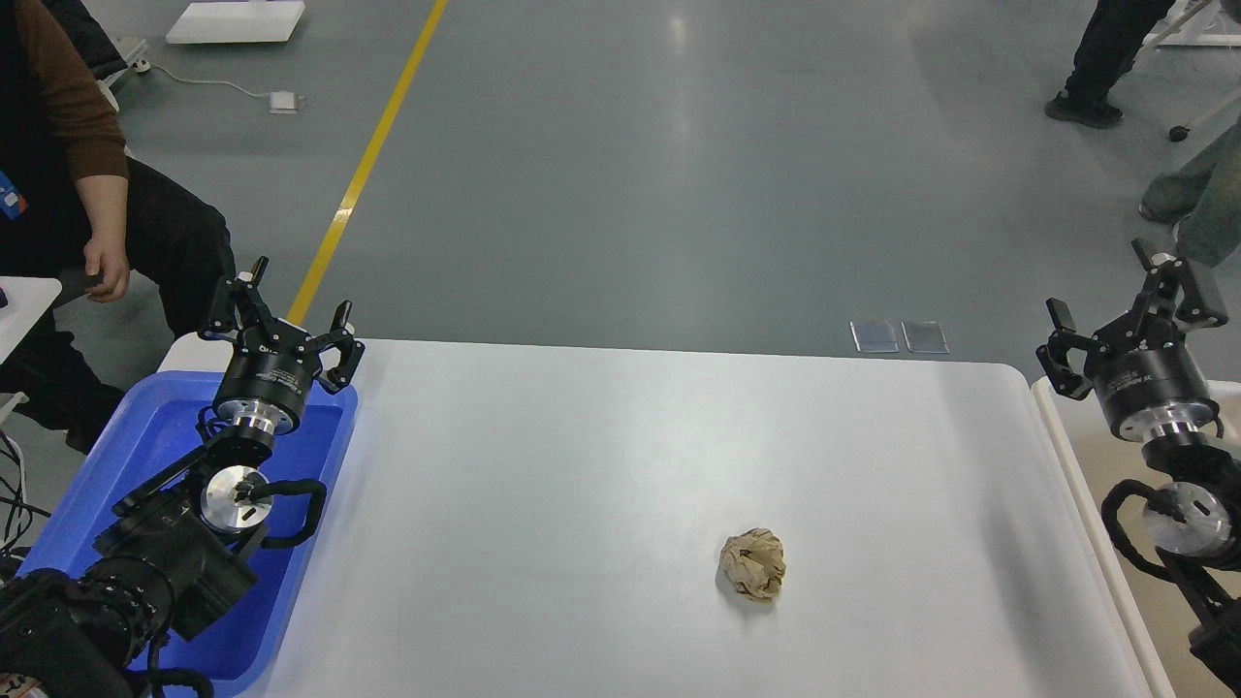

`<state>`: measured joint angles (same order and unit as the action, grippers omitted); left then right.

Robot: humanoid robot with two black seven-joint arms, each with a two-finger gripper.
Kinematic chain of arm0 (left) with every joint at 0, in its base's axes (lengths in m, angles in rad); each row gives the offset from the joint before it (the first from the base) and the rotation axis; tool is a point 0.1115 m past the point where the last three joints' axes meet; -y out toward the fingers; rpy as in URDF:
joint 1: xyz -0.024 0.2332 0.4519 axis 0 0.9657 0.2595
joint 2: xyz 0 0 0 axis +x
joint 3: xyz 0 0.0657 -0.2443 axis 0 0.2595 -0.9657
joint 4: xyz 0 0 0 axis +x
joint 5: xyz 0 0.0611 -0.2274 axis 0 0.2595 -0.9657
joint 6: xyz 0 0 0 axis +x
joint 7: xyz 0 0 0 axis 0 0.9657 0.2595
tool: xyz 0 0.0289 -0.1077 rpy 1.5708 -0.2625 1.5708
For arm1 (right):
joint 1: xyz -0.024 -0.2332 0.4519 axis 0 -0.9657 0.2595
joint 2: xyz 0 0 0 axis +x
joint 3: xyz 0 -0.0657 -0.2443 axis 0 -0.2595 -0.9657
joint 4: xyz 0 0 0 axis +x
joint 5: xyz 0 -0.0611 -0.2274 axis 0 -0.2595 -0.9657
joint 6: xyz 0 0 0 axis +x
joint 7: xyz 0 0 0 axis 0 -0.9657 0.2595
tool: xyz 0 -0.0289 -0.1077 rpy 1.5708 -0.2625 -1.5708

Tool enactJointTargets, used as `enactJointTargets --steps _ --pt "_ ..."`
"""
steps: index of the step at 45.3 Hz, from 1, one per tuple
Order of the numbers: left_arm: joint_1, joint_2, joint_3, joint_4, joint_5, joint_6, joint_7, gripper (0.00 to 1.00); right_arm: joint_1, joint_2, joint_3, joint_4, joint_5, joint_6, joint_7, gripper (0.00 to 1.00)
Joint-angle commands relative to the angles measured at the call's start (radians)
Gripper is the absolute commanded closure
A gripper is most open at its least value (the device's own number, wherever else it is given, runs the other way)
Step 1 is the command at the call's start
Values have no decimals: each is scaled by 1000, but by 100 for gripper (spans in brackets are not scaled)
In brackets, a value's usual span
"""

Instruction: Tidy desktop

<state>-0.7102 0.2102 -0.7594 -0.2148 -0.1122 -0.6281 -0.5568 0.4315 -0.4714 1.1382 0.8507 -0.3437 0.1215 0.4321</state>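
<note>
The white desktop (601,465) fills the middle of the head view. A crumpled brown paper ball (752,565) lies on it, right of centre and toward the front. My left gripper (281,315) is open and empty above the far end of the blue tray (107,465) at the left. My right gripper (1125,301) is open and empty above the far end of the cream-white bin (1066,427) at the right, well apart from the paper ball.
A seated person (87,194) is close to the table's far left corner. Other people's legs (1105,58) stand on the grey floor at the far right. A yellow floor line (368,165) runs beyond the table.
</note>
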Motion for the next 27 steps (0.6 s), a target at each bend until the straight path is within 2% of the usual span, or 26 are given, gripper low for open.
enactJointTargets --steps 1,6,10,16,21,27 --pt "0 0 0 0 0 1 0 0 0 -1 -6 -1 -1 -14 0 0" --pt "0 0 0 0 0 -1 0 0 6 -13 -34 -1 -20 -17 -1 0" --pt "0 0 0 0 0 1 0 0 18 -62 -138 2 -21 -17 -1 0" --pt "0 0 0 0 0 -1 0 0 119 -190 -420 8 -55 -22 -1 0" --pt "0 0 0 0 0 -1 0 0 312 -271 -751 7 -119 -91 0 0" --pt "0 0 0 0 0 -1 0 0 484 -322 -981 21 -141 -91 0 0"
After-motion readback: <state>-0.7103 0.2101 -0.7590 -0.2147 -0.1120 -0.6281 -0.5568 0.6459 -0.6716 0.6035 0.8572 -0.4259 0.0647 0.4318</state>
